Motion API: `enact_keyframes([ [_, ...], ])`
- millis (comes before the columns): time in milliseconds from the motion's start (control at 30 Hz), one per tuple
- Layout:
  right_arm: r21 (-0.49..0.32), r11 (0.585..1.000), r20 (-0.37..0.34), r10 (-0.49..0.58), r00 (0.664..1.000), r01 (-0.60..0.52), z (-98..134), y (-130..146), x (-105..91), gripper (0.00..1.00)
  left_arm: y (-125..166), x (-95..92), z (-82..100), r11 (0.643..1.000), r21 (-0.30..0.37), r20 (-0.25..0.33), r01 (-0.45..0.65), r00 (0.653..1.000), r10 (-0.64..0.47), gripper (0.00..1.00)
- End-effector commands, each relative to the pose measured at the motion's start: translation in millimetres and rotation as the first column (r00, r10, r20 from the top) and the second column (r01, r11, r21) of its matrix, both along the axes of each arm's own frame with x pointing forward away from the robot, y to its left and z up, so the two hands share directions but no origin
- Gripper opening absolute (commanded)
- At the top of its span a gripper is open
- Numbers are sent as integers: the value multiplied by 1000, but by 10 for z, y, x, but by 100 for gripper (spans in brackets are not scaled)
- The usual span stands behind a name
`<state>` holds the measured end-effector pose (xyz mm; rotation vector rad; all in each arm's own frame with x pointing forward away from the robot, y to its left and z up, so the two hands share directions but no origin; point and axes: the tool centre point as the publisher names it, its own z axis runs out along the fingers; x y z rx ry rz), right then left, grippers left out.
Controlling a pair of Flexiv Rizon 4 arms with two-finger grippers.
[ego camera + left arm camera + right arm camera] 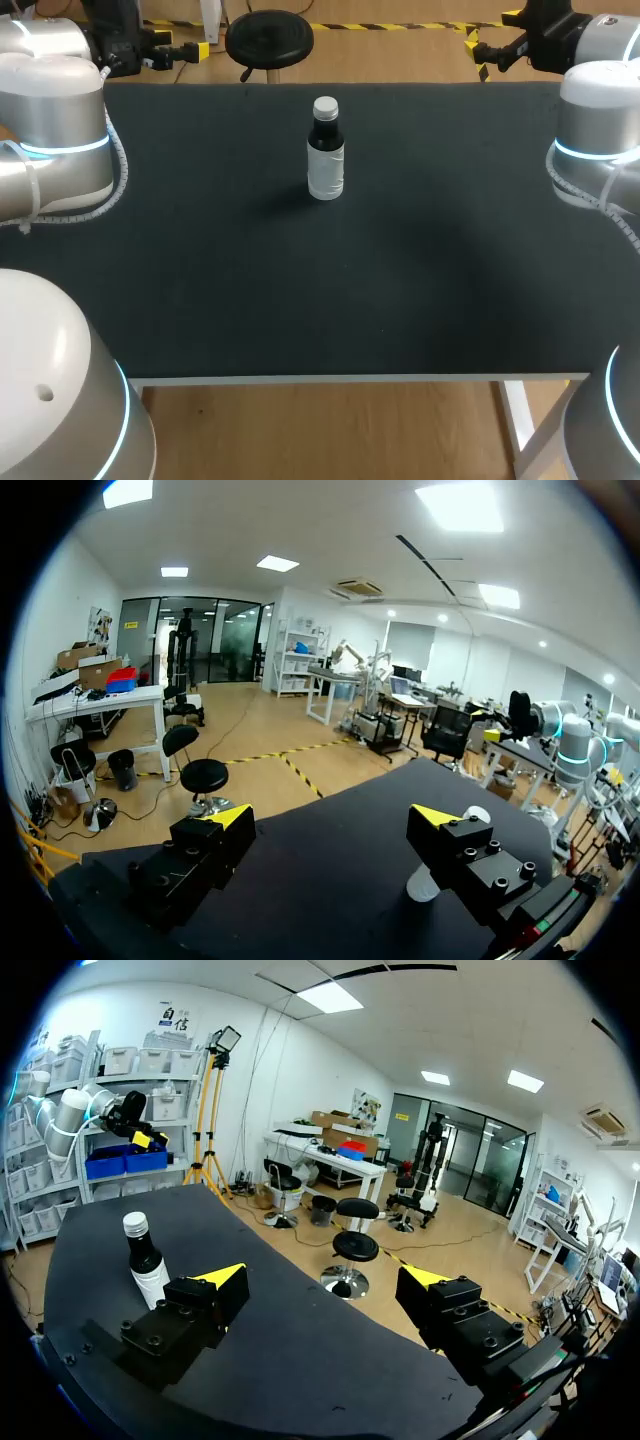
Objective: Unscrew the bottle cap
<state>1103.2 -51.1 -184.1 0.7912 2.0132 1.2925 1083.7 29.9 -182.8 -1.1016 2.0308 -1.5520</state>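
A small dark bottle (pixel 325 160) with a white label and a white cap (pixel 325 107) stands upright near the far middle of the black table (pixel 400 290). My left gripper (pixel 182 44) hovers open past the far left corner, well away from the bottle. Over the far right corner, my right gripper (pixel 493 32) is open too. In the left wrist view the bottle (pixel 424 885) is mostly hidden behind one finger of the open gripper (pixel 333 820). In the right wrist view the bottle (pixel 148 1260) stands beyond and beside one finger of the open gripper (pixel 323 1280). Neither gripper holds anything.
Nothing but the bottle stands on the table top. My arms' silver links (pixel 60 130) (pixel 600 130) lean over the table's left and right edges. The white front edge (pixel 350 379) runs along the near side.
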Motion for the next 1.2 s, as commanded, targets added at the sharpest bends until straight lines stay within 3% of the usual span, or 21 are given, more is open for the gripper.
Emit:
enact_keyframes([
  [33,0,1000,0,0,1000,0,-1,2,3,100,3,2,4,1000,0,-3,1,1000,-1,100],
  [433,0,1000,0,0,1000,0,-1,2,3,100,3,2,4,1000,0,-3,1,1000,-1,100],
  [467,0,1000,0,0,1000,0,-1,2,3,100,-19,2,-5,1000,6,9,24,1000,-24,100],
  [533,0,1000,0,0,1000,0,-1,2,3,100,-64,-1,-29,990,-53,46,133,990,-130,100],
  [633,0,1000,0,0,1000,0,-1,2,3,100,-154,-13,-64,963,-87,98,256,964,-247,100],
  [733,0,1000,0,0,1000,0,-1,2,3,100,-249,-35,-104,923,-89,162,375,919,-358,100],
  [833,0,1000,0,0,1000,0,-1,2,3,100,-364,-56,-183,863,-80,221,499,853,-473,100],
  [967,0,1000,0,0,1000,0,-1,2,3,100,-469,-106,-285,762,-73,316,643,740,-594,100],
  [1100,0,1000,0,0,1000,0,-1,2,3,100,-568,-158,-422,698,-74,358,712,672,-648,100],
  [1200,0,1000,0,0,1000,0,-1,2,3,100,-646,-197,-498,628,-85,385,773,607,-695,100],
])
